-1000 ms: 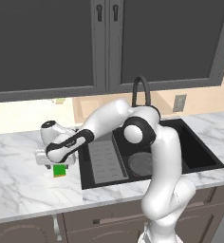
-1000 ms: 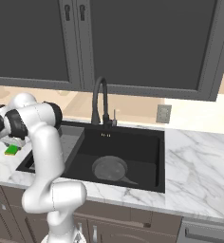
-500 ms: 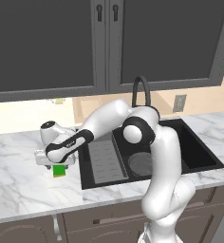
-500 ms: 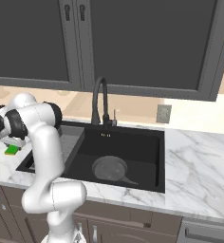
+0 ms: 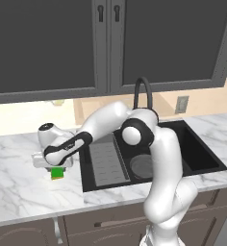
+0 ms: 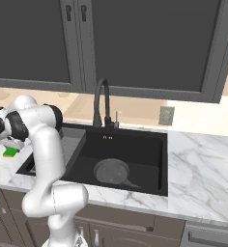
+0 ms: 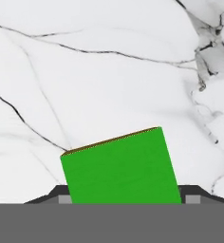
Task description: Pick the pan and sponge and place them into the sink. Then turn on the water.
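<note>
On the far left of the marble surface (image 5: 19, 192), the tool (image 5: 57, 166) sits low over the sponge (image 5: 57, 173), its fingertips (image 7: 61, 198) flanking the green block on both sides; whether they press it yet I cannot tell, so no firm hold is claimed. The likely failure is a slip: the block is soft and lies slightly askew between the tips, so an uneven squeeze could twist it loose on the lift. Rightward, the rim of the sink (image 5: 86, 185) must be cleared, then the grey ribbed tray (image 5: 106, 163). The pan (image 5: 142, 166) already lies in the basin. Behind, the gooseneck faucet (image 6: 100, 99) stands close to the swing path.
</note>
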